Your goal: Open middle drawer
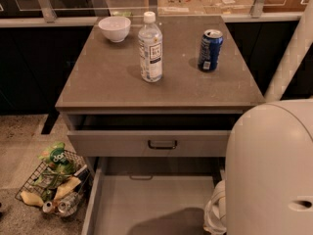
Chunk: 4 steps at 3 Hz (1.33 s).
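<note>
Camera view, middle drawer (146,202) pulled out, tool (215,215) over its right side, grip unclear

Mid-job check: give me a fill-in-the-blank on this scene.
1. The middle drawer stands ___, not shut, pale inside showing.
2. The water bottle stands ___ the white bowl and the blue can.
3. The claw is partly ___.
4. The wire basket sits on the ___.
Missing words: open; between; hidden; floor.
</note>
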Each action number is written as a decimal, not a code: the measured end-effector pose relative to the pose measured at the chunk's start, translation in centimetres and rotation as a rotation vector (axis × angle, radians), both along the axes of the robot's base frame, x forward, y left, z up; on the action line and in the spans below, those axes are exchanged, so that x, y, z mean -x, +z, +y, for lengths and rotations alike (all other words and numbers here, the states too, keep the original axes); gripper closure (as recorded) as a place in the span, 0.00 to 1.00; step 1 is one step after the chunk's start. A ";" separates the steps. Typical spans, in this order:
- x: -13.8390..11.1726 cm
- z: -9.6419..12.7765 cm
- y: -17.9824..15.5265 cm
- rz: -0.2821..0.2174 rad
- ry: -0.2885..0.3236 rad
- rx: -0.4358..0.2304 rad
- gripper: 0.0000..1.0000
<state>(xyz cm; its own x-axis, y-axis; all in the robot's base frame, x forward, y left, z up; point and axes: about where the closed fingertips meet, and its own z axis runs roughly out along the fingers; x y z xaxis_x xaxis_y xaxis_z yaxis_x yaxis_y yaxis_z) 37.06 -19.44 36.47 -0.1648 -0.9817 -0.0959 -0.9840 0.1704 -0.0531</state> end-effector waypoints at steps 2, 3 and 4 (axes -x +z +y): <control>0.1 0.0 -0.1 0.002 0.001 0.000 0.12; 0.1 0.1 -0.1 0.003 0.002 0.000 0.00; 0.1 0.1 -0.1 0.004 0.002 0.000 0.00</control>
